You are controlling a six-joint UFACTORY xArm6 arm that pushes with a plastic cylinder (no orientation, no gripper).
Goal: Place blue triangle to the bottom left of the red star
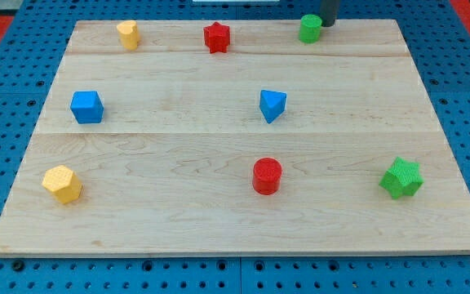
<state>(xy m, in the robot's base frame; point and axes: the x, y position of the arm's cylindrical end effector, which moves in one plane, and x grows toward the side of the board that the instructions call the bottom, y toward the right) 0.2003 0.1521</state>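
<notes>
Blue triangle point(272, 105) lying mid-desk, right of and nearer than the red star point(216, 37). My tip point(328, 24) far right, touching the green cylinder point(309, 28). No fingers on this rod. Best to circle round to the triangle's right side, then push left and slightly far, stopping short of the star.

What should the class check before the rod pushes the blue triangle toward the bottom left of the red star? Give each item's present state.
1. Blue triangle block in view, unobstructed: ok.
2. Red star block located near the view's top: ok.
3. Spot at the star's bottom left free of blocks: ok.
4. Triangle already there: not ok; it lies to the star's bottom right.
5. My tip beside the triangle: not ok; it is next to the green cylinder block.
</notes>
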